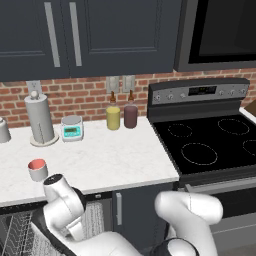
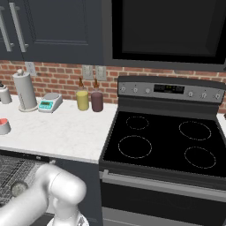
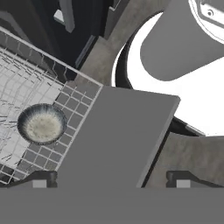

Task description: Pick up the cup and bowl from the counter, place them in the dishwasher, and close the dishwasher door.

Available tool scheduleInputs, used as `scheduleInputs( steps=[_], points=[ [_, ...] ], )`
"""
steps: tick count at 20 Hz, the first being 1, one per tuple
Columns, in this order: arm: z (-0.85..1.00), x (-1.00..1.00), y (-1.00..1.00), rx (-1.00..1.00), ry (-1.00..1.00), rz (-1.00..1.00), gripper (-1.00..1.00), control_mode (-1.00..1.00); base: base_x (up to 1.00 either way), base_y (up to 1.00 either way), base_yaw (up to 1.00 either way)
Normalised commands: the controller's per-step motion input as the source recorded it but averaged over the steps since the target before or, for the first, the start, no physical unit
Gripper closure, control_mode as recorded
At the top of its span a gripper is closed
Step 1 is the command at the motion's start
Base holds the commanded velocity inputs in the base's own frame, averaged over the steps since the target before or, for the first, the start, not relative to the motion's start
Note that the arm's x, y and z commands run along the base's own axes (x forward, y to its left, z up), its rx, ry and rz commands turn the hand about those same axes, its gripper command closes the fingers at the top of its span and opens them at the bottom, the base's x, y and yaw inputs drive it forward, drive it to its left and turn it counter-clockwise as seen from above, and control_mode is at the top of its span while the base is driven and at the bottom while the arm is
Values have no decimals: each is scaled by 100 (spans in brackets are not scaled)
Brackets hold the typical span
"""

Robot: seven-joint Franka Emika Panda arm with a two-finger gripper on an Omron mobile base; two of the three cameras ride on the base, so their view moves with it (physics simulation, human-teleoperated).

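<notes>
Jaws of dark two-finger gripper [image 3: 112, 177] spread empty over rack-held speckled bowl [image 3: 42, 124]; red-lined white cup [image 1: 37, 169] up on marble counter [image 1: 115, 160] (overhead, well apart).

A red brick wall [image 1: 80, 97] is seen behind everything. Dark cabinets [image 1: 90, 35] with silver handles are hung above the brick; outlets [image 1: 120, 83] are set into it. A black stove [image 1: 210, 142] is placed right of the cabinets, beneath a dark microwave [image 2: 170, 28].
</notes>
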Motion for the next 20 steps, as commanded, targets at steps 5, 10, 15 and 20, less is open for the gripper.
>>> scheduleInputs(
  steps=[5,10,15,20],
  points=[
    [100,-45,-18,3,-5,1,-100,-100,0,0,0],
    [100,-11,-23,4,-21,0,-100,-100,0,0,0],
    [100,0,-19,7,-17,7,-100,-100,0,0,0],
    [82,20,-31,1,3,39,-100,-100,0,0,0]
  ],
)
